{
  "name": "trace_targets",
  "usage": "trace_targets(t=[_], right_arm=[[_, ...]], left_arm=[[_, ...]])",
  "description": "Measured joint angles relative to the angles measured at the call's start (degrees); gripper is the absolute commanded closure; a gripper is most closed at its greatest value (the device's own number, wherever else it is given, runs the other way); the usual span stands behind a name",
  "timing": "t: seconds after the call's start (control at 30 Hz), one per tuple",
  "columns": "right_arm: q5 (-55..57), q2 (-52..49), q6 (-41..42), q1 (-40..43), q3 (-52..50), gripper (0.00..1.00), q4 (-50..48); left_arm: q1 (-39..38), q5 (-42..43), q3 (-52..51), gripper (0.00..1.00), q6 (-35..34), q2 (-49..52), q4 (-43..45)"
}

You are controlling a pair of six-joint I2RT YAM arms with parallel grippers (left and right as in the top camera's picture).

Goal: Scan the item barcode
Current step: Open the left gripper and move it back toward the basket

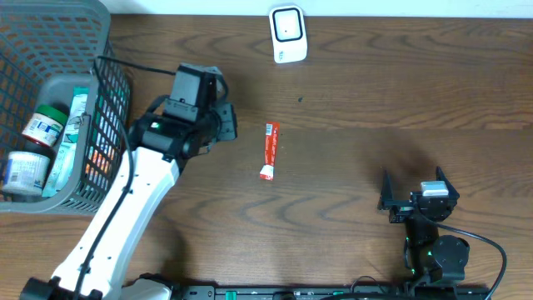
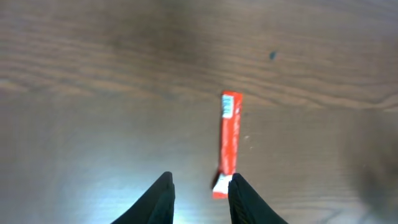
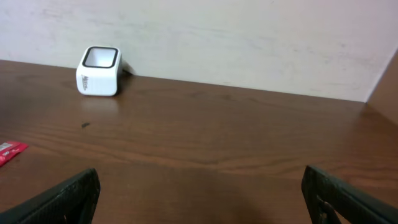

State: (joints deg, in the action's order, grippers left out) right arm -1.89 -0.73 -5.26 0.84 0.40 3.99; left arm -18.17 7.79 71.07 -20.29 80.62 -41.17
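A: Where is the red packet (image 1: 268,151)?
B: Flat on the table (image 1: 350,183), just ahead of your left gripper (image 2: 200,180), which is a little open and empty. Your right gripper (image 3: 202,190) is wide open, empty too. Open wider, pinch the middle, keep the striped patch (image 2: 229,106) clear.

Jaws spread wide, the right gripper (image 3: 200,186) hangs over the brown table (image 3: 236,137). White scanner (image 3: 99,71) sits far left by the wall (image 3: 249,37); nearer, a red packet (image 3: 9,151) peeks in at the left edge.
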Motion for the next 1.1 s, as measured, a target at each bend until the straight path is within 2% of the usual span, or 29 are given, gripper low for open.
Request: trace_targets(t=[0.6,0.9,1.1], right_arm=[[0.0,0.0,0.0,0.0,0.0,0.01,0.0],[0.0,-0.4,0.0,0.0,0.0,0.01,0.0],[0.0,-0.5,0.0,0.0,0.0,0.01,0.0]], left_arm=[[8.8,-0.2,0.0,0.65,4.0,-10.1,-15.1],[13.1,-1.3,0.0,0.65,4.1,-14.2,-15.4],[13.7,-7.2,0.0,0.64,4.1,-14.2,-15.5]])
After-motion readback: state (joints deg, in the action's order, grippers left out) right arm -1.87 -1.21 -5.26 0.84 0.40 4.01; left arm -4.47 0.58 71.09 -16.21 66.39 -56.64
